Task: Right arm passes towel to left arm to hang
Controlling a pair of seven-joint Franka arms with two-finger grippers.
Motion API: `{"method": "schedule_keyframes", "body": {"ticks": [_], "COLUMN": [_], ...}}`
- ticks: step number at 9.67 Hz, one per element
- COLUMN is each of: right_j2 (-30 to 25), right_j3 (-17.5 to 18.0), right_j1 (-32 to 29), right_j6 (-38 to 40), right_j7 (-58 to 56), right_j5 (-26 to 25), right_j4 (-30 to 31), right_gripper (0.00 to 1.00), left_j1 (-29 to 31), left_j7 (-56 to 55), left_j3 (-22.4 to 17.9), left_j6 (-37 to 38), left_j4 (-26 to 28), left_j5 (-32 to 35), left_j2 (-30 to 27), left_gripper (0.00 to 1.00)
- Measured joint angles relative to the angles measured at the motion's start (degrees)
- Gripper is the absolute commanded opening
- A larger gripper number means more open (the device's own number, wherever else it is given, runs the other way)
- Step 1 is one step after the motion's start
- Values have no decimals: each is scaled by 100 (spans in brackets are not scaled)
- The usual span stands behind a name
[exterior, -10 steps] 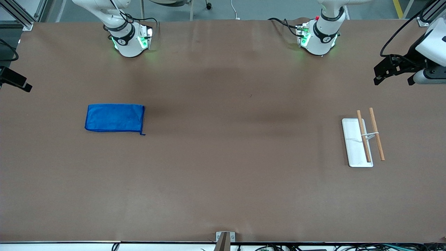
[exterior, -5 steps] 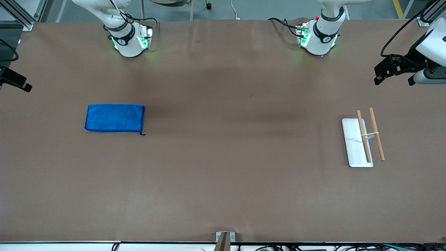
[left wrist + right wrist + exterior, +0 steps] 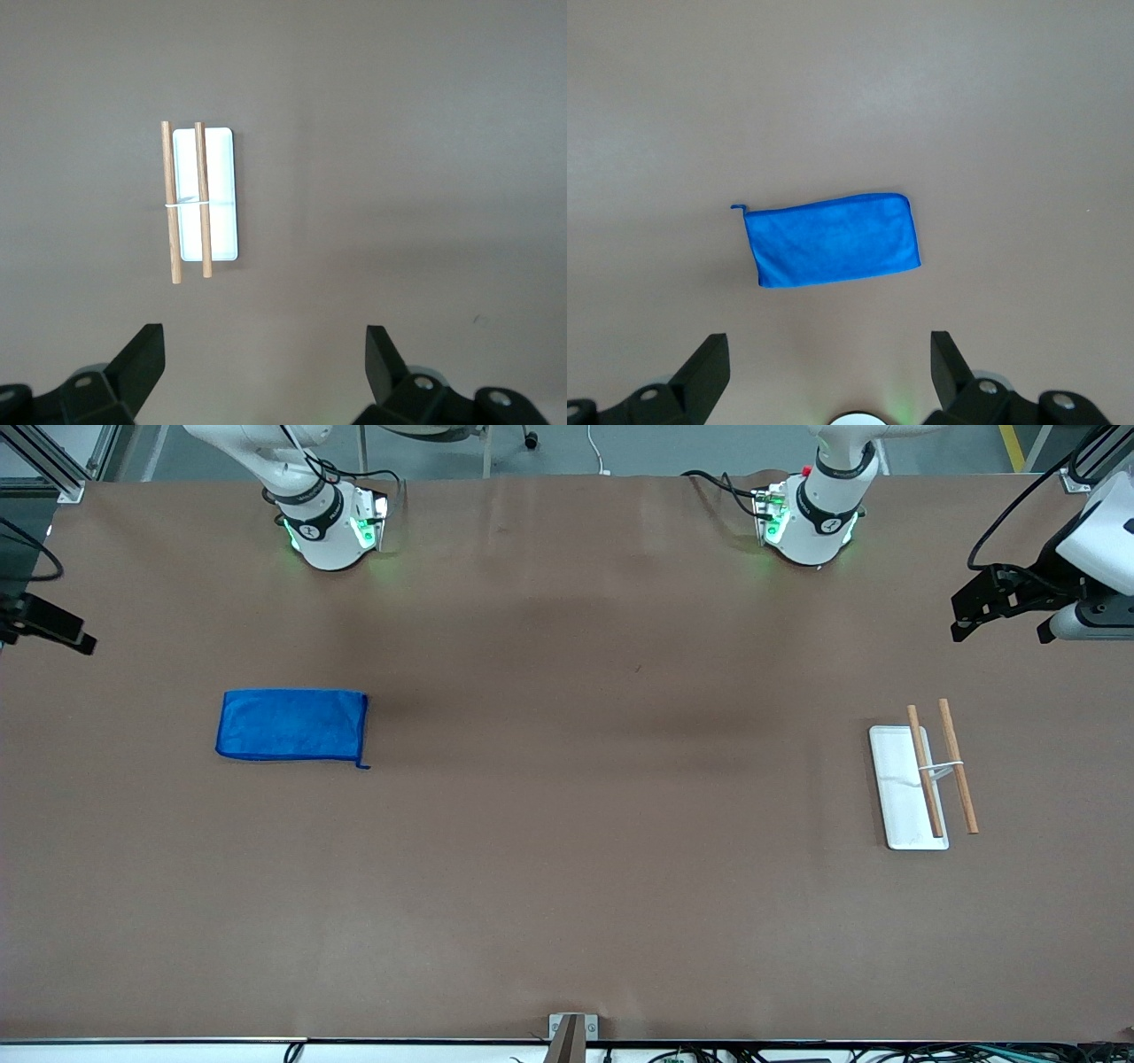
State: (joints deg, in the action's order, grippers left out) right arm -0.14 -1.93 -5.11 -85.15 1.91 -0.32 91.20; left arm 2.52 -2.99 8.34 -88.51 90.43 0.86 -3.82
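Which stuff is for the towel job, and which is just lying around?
For the job:
- towel, flat on the table
- right gripper, open, high over the towel
- left gripper, open, high over the rack
- wooden-bar rack, probably for hanging

Lying around:
- nothing else

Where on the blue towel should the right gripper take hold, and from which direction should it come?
The towel lies flat and smooth on the table, with no raised fold. Probably best is to come straight down from above and pinch a short edge, perhaps the one with the thread tail, so the cloth hangs free for passing on. The right gripper is open and high over it.
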Motion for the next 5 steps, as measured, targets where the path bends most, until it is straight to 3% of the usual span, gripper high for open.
{"method": "schedule_keyframes", "body": {"ticks": [5], "right_j2": [167], "right_j3": [6], "right_j1": [9], "right_j6": [-3248], "right_j7": [-57], "right_j5": [-16], "right_j4": [2971], "right_gripper": [100], "left_j1": [-7], "left_j7": [7], "left_j3": [4], "left_j6": [0], "left_j4": [-3], "left_j5": [0], "left_j2": [15], "left_gripper": [100]}}
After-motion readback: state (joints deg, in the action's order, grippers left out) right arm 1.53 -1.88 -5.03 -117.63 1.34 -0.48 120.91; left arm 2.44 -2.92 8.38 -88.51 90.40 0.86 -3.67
